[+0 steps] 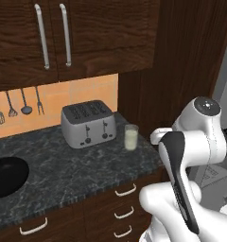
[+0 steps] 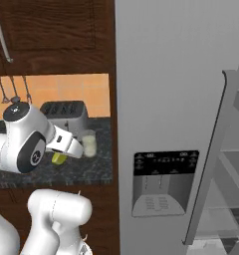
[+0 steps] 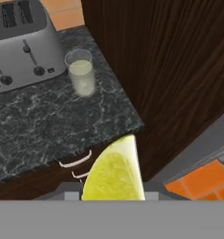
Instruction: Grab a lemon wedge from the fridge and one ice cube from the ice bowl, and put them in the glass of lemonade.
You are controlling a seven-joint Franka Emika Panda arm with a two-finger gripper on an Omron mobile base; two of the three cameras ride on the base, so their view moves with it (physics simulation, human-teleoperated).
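Nearest, in the hand view: the lemon wedge (image 3: 115, 172), cut face toward the camera, large at the bottom of the picture, evidently held in the gripper, though the fingertips are hidden behind it, so how far the jaws are apart cannot be read. The right base view shows a yellow-green bit of the wedge (image 2: 59, 158) just under the arm's wrist.

Beyond, the dark marble counter (image 1: 63, 165). Glass of lemonade (image 1: 131, 137) stands near its right end, just beside the silver toaster (image 1: 88, 124). Black ice bowl (image 1: 6, 176) sits at the counter's left front, in the left base view.

Farthest, right base view: grey fridge (image 2: 176, 99) with black dispenser panel (image 2: 164, 182), right door (image 2: 211, 154) swung open.
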